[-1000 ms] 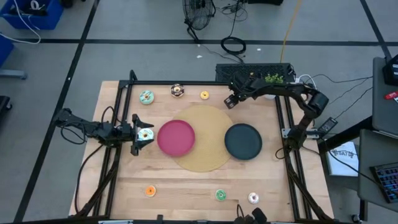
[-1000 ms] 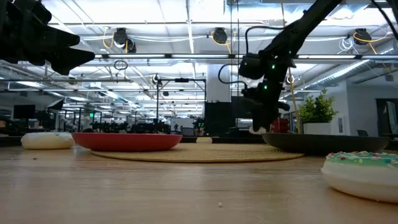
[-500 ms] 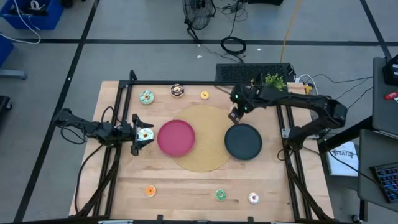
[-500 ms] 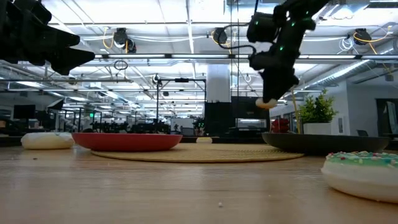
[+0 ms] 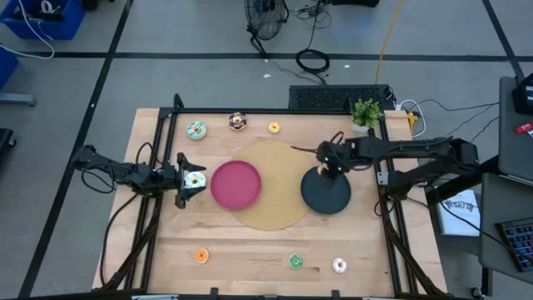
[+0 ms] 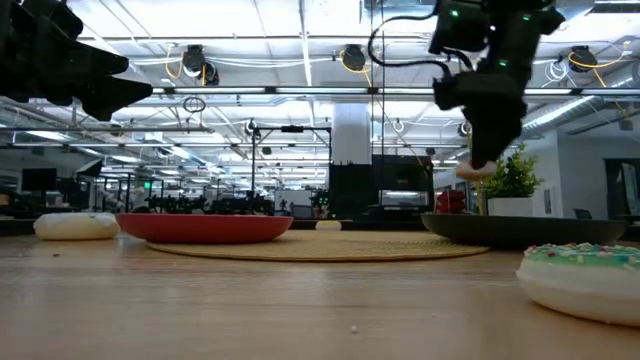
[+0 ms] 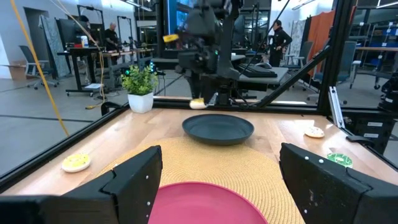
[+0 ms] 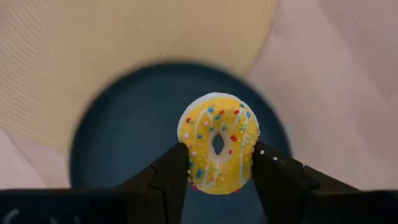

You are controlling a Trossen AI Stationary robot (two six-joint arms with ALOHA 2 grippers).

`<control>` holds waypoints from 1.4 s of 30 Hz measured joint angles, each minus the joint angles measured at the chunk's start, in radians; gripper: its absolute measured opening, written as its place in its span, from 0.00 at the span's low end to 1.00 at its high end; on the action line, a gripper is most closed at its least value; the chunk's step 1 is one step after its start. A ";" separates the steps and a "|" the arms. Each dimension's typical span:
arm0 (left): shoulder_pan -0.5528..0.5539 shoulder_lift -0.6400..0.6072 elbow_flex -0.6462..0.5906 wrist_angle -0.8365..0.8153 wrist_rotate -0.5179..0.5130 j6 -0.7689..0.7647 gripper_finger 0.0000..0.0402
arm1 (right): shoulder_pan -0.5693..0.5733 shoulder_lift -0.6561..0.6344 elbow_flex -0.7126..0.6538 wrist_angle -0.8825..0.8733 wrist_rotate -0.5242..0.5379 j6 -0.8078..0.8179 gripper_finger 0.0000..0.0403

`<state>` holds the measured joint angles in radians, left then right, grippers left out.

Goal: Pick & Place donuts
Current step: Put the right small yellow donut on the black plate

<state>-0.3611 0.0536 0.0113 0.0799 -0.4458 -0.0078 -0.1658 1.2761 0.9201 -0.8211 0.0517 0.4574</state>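
Note:
My right gripper [image 5: 331,166] is shut on a yellow sprinkled donut [image 8: 217,142] above the round black plate [image 5: 326,197]. In the low view the donut [image 6: 476,170] hangs well above the plate [image 6: 530,229]. My left gripper [image 5: 186,180] is open at the table's left, beside the pink plate [image 5: 236,184]. A white-iced donut [image 5: 196,179] shows between its fingers from above. The low view shows this gripper [image 6: 70,60] high above the table. Teal [image 5: 196,129], chocolate [image 5: 238,122] and yellow [image 5: 274,127] donuts lie along the far edge. My right gripper pinches the yellow donut by two opposite outer sides [image 8: 188,163] between its two fingers [image 8: 166,179]. The fingers come from above, pointing down. The donut is about level, iced face up, lifted clear above the black plate.
Orange [image 5: 201,256], green [image 5: 296,262] and pink [image 5: 339,265] donuts lie near the table's near edge. A round woven mat [image 5: 275,215] lies under both plates. A small potted plant [image 5: 365,109] stands at the far right corner. Black frame rails run along both sides.
My right gripper has lifted the yellow donut off the table near the far edge. It has carried it toward the near and right edges until it is over the black plate. It has stayed shut on the donut.

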 joint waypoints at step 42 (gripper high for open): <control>0.000 0.000 0.000 0.000 0.000 0.000 0.79 | 0.045 -0.194 -0.408 0.272 0.005 0.103 0.66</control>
<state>-0.3614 0.0540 0.0109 0.0799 -0.4458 -0.0078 -0.1204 1.0824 0.5117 -0.5488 0.0564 0.5606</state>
